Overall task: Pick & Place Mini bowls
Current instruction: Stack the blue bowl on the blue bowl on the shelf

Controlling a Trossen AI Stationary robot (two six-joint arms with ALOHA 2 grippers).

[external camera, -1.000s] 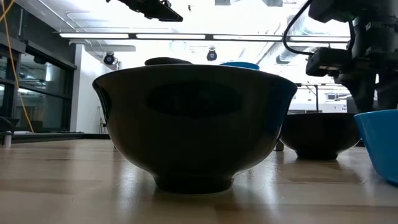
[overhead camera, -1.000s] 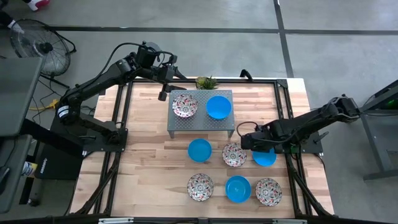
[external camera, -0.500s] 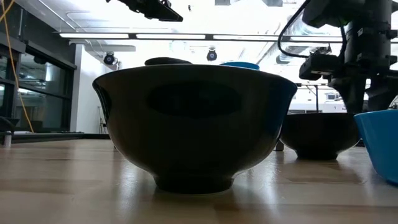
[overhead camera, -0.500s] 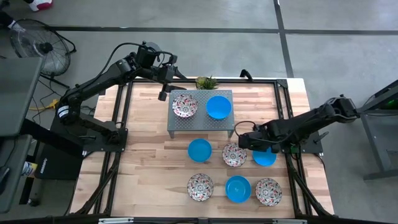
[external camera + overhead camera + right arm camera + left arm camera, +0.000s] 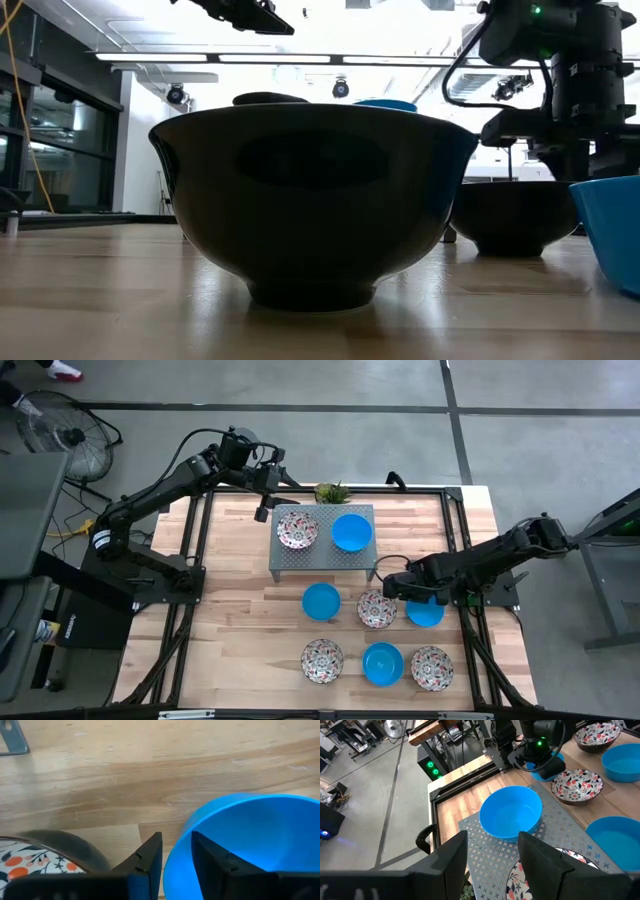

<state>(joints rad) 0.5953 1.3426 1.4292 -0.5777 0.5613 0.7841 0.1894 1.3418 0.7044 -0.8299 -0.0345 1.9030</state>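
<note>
Since the earlier frames, only the right hand [image 5: 174,851] has shifted slightly; it straddles the rim of a blue mini bowl [image 5: 425,612]. Two bowls sit on the grey perforated rack [image 5: 290,560]; six remain on the tabletop [image 5: 240,610]. Left hand [image 5: 492,852] hovers spread.

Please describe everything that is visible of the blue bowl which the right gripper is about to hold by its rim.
The blue bowl is small, round and plain bright blue, smooth and glossy inside, and it looks empty. It stands upright on the wooden table near the right edge, beside a floral bowl. The right gripper straddles its rim: one finger is inside, the other outside, not yet closed on the wall. Its base rests on the table.
</note>
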